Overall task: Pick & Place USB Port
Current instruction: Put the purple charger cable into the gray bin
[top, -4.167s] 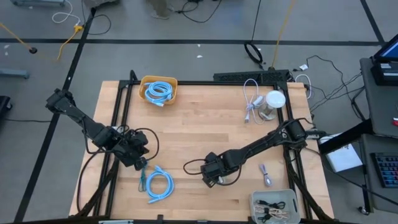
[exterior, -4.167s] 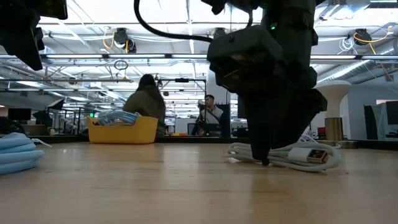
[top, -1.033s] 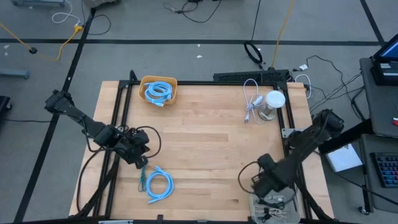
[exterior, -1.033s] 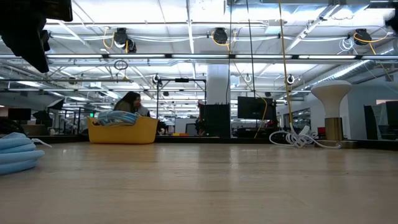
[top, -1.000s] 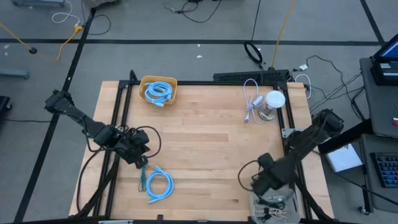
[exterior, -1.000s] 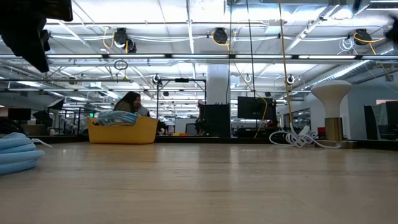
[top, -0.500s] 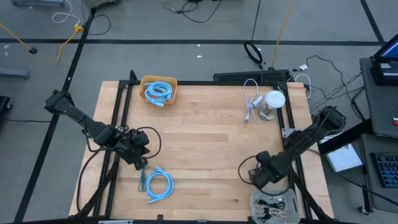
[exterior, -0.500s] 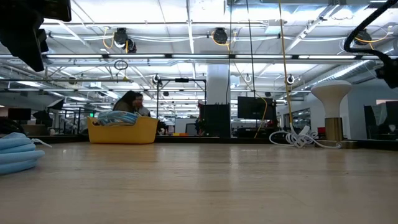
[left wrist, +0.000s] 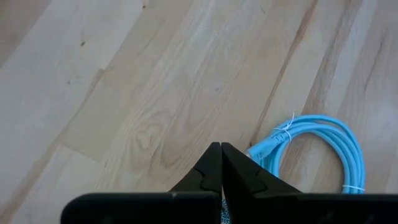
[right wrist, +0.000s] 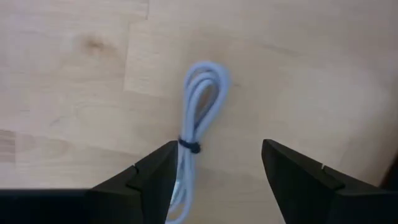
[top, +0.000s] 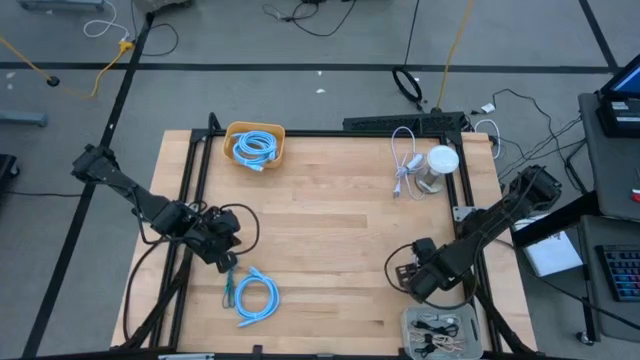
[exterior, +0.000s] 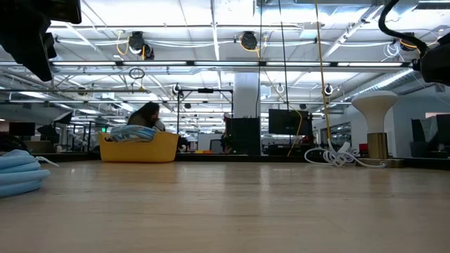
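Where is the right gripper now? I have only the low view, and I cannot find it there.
Observer: The right gripper is near the table's front right corner, just behind the tray.
Operator: Does it hold something?
Observer: No. Its wrist view shows open fingers on each side of a small grey cable that lies on the wood.
Operator: And the left gripper?
Observer: The left gripper waits shut at the front left, beside the loose blue cable.
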You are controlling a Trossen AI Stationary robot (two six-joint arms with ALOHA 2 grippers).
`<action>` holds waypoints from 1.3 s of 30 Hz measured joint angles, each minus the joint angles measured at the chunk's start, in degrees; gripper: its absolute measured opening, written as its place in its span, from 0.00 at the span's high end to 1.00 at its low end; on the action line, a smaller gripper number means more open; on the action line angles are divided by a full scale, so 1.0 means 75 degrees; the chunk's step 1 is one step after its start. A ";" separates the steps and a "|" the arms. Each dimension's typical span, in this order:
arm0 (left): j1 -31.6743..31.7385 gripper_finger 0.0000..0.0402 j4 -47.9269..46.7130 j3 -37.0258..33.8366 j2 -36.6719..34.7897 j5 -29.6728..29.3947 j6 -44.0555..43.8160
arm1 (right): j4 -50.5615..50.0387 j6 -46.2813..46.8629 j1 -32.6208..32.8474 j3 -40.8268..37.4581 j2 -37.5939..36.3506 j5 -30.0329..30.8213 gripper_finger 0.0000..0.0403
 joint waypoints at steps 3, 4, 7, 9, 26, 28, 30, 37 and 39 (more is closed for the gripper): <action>0.0000 0.97 0.0000 0.0000 0.0000 -0.0003 -0.0001 | 0.0506 0.0005 -0.0057 -0.0078 -0.0003 -0.0032 0.47; 0.0000 0.97 0.0000 0.0000 0.0000 -0.0003 0.0000 | 0.0773 0.0004 -0.0080 -0.0142 0.0000 -0.0033 0.48; 0.0003 0.98 0.0000 0.0000 0.0000 -0.0009 0.0053 | 0.1477 0.0059 -0.0105 -0.0325 0.0000 0.0160 0.50; 0.0001 0.99 -0.0002 0.0000 0.0000 -0.0009 0.0081 | 0.1692 0.0105 -0.0120 -0.0406 0.0000 0.0307 0.50; 0.0000 0.98 -0.0054 0.0000 0.0000 -0.0012 0.0083 | 0.3070 0.0040 -0.0201 -0.1481 -0.0006 0.0137 0.53; 0.0000 0.99 -0.0055 0.0000 0.0000 -0.0013 0.0108 | 0.3055 -0.0011 -0.0201 -0.1489 -0.0002 0.0131 0.56; 0.0000 0.99 -0.0058 0.0000 0.0000 -0.0023 0.0110 | 0.3041 -0.0095 -0.0201 -0.1495 0.0003 0.0124 0.62; 0.0001 0.97 -0.0058 0.0000 0.0000 -0.0081 0.0096 | 0.2949 -0.0350 -0.0192 -0.1509 0.0009 0.0074 0.88; 0.0002 0.98 -0.0058 0.0000 0.0000 -0.0093 0.0095 | 0.3084 -0.0430 -0.0195 -0.1509 0.0015 0.0133 0.94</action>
